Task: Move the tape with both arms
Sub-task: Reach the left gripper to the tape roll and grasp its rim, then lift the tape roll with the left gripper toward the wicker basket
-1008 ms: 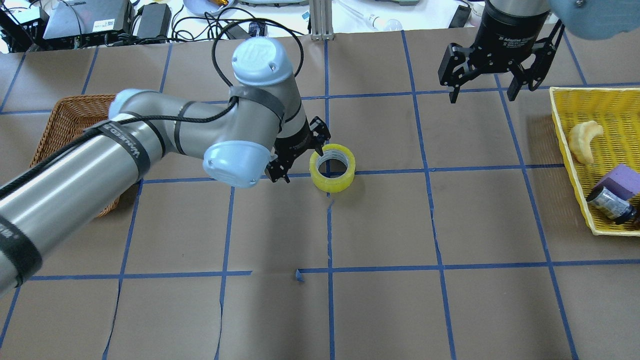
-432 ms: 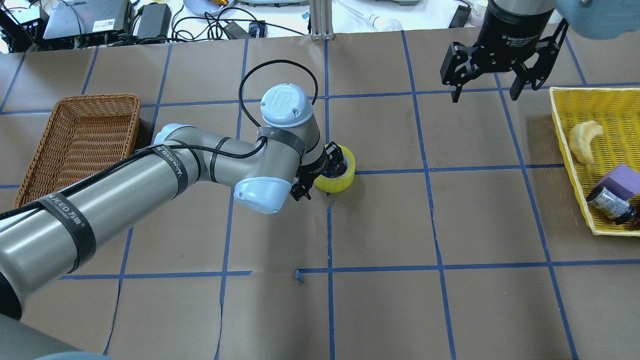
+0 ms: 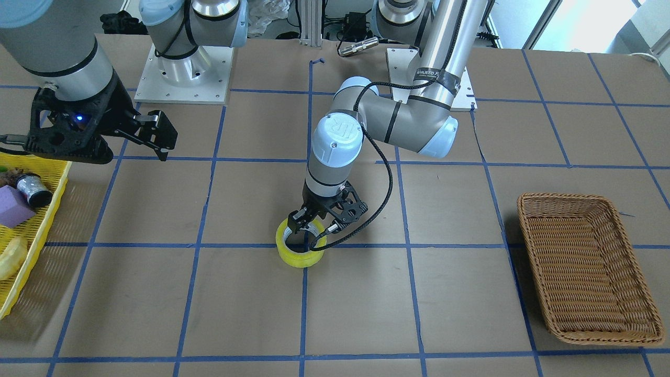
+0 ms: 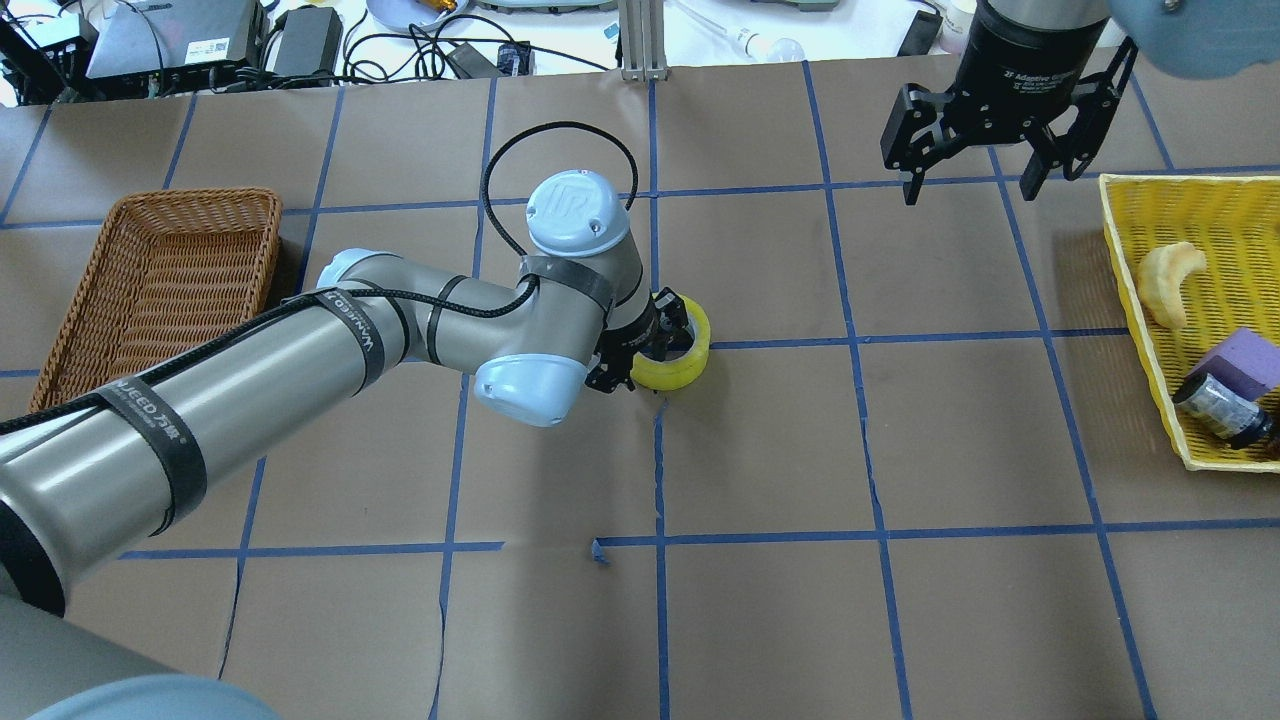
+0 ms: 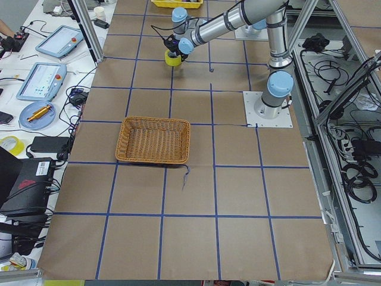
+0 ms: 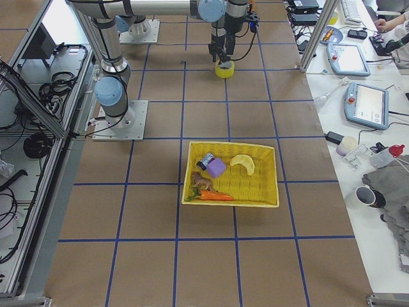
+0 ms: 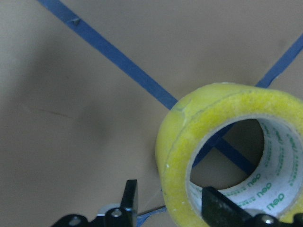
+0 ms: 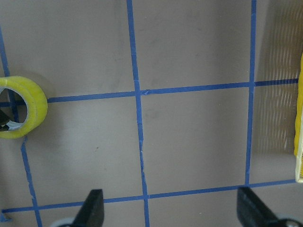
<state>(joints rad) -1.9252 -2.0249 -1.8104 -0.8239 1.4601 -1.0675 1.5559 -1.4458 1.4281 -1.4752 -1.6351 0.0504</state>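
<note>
The yellow tape roll (image 4: 690, 362) lies flat on the brown paper at the table's middle, on a blue grid crossing; it also shows in the front view (image 3: 298, 259) and the left wrist view (image 7: 213, 104). My left gripper (image 4: 640, 342) is down at the roll's left side, half open and closing. In the left wrist view (image 7: 170, 208) one finger stands outside the roll and the other inside the whitish core, with the roll's wall between them. My right gripper (image 4: 975, 185) is open and empty, high over the far right. Its wrist view shows the tape (image 8: 33, 101) at the left edge.
A brown wicker basket (image 4: 160, 270) sits at the left. A yellow basket (image 4: 1125, 260) at the right edge holds a pale curved item (image 4: 1170, 280), a purple block (image 4: 1250, 360) and a glittery cylinder (image 4: 1220, 405). Cables and devices line the far edge.
My left arm has swung right and come down onto the tape; its fingers now straddle the roll's wall. The tape has not shifted. The right gripper has barely moved.
</note>
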